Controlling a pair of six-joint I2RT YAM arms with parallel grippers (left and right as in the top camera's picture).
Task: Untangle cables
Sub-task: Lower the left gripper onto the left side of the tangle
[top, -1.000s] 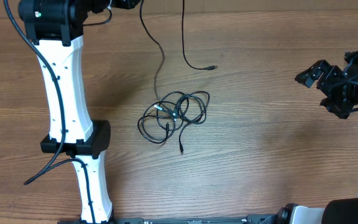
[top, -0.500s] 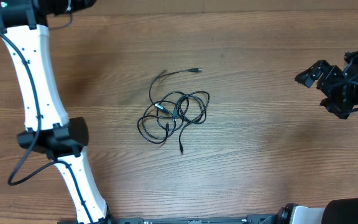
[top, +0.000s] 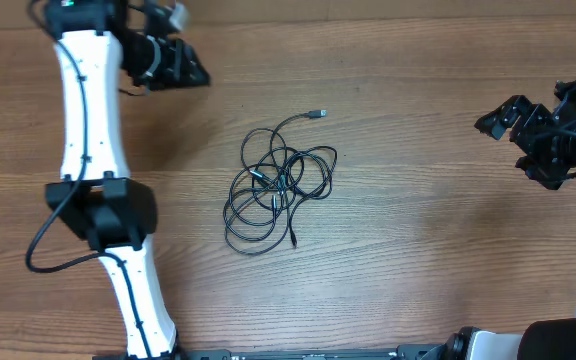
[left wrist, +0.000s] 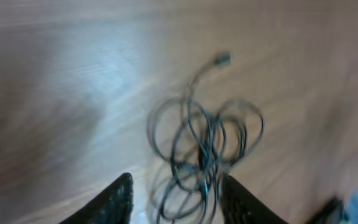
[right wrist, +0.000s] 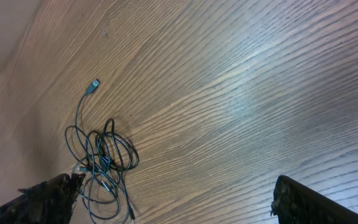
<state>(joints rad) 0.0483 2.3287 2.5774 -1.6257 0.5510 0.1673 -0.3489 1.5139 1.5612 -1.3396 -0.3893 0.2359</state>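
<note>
Gaping empty, left end effector (left wrist: 176, 180) and right end effector (right wrist: 176, 186) flank tangled cables (top: 278, 185) on the table (top: 418, 250).

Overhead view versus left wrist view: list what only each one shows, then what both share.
Only the overhead: the right gripper, open at the right side of the table and well away from the cables, and the left gripper from outside, at the upper left of the picture. Only the left wrist: the open gap between its own fingers, with nothing held in it; this picture is blurred. Both: the looped tangle lying on the wooden table, with one plug end trailing free of it.
</note>
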